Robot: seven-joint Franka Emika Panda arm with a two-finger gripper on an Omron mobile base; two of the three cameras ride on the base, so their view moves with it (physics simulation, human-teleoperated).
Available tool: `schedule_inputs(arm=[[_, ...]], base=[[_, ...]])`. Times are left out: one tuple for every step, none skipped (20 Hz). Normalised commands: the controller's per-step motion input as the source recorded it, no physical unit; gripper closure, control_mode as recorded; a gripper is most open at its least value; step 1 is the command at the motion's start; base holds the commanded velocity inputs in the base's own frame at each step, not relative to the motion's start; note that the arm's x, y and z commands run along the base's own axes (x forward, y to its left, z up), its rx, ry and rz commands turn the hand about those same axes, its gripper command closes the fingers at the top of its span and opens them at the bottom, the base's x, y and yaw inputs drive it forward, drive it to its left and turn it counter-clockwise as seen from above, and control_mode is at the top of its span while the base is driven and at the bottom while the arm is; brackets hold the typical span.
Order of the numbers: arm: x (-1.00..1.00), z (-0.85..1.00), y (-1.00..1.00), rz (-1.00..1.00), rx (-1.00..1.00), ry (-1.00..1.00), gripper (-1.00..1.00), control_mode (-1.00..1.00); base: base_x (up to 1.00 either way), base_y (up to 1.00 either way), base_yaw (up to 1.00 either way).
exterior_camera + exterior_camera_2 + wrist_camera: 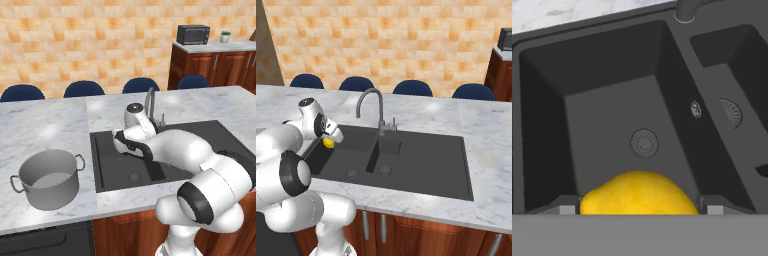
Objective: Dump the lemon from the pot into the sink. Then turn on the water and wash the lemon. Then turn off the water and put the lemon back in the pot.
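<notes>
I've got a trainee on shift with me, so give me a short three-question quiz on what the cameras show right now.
1. True or false: the lemon sits between the claw fingertips, above the sink's large basin.
2. Is the pot A) on the counter beside the sink, or B) inside the basin?
3. What flows from the faucet?

Key: 1 true. 2 A. 3 Nothing; no water is visible.

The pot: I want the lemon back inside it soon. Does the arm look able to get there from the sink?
Probably yes: the pot stands open-topped beside the sink, with the gripper shut on the lemon.
</notes>
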Motion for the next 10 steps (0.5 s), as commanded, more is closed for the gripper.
schedule_inputs(arm=[[0.33,-0.42,0.00,-0.03,0.00,-0.12,1.00,-1.00],[0.36,-0.41,0.00,-0.04,0.00,-0.10,1.00,-1.00],[0.39,-0.40,-0.01,-0.04,0.00,-0.09,1.00,-1.00],[0.39,-0.39,-0.03,-0.04,0.00,-0.09,1.00,-1.00],[0.38,-0.38,-0.05,-0.04,0.00,-0.08,1.00,-1.00],[0.38,-0.38,-0.05,-0.05,0.00,-0.07,1.00,-1.00],[0.35,-0.36,-0.05,-0.05,0.00,-0.05,1.00,-1.00],[0.32,-0.36,-0.05,-0.05,0.00,-0.04,1.00,-1.00],[0.29,-0.37,-0.04,-0.05,0.00,-0.03,1.00,-1.00],[0.29,-0.41,-0.08,-0.05,0.00,-0.01,1.00,-1.00]], base=[[0.00,0.00,0.00],[0.00,0.00,0.00],[0.00,0.00,0.00],[0.00,0.00,0.00],[0.00,0.00,0.00],[0.00,0.00,0.00],[0.00,0.00,0.00],[0.00,0.00,0.00],[0.00,0.00,0.00],[0.00,0.00,0.00]])
